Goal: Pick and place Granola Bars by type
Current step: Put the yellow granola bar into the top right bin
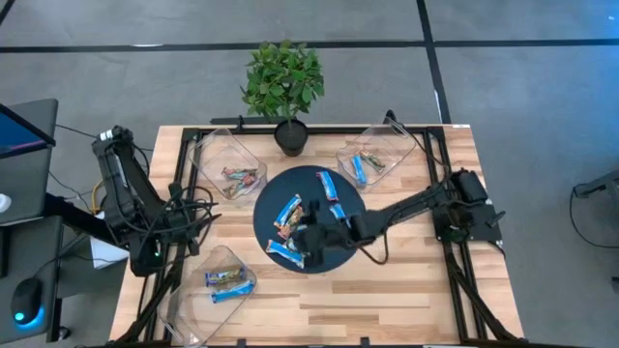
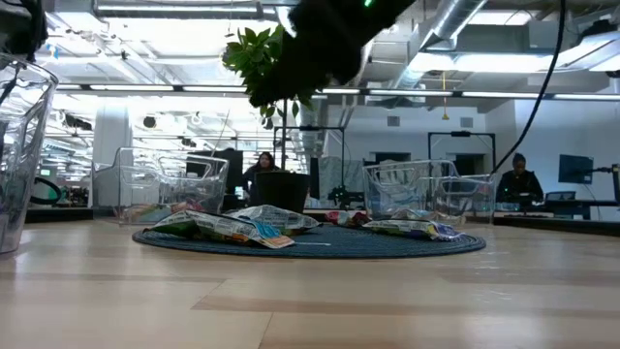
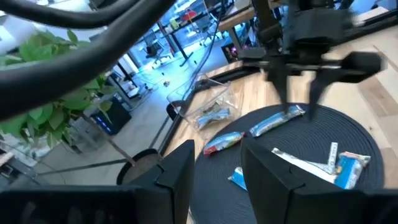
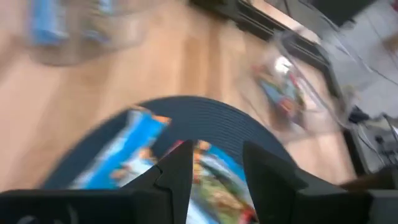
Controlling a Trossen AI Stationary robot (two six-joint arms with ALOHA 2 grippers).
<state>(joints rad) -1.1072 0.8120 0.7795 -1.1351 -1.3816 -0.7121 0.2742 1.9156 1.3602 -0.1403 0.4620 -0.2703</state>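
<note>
Looking down on the wooden worktop (image 1: pixel 387 290), I see a dark round mat (image 1: pixel 340 259) at its middle, with a potted plant (image 1: pixel 284 82) at the far edge and three clear bins around the mat. My right arm reaches in over the mat and its gripper (image 1: pixel 311 235) hangs above the loose Granola Bars (image 1: pixel 288 215); in the left wrist view its fingers (image 3: pixel 283 93) are spread apart, grasping nothing, above a blue bar. My left gripper (image 3: pixel 214 171) waits over the worktop's left side, fingers released as well. Several blue-and-white bars lie on the mat. The far left bin (image 1: pixel 230 164) holds brownish bars, the far right bin (image 1: pixel 372 155) blue and mixed ones, and the near left bin (image 1: pixel 218 280) one blue and one brownish-gold one.
</note>
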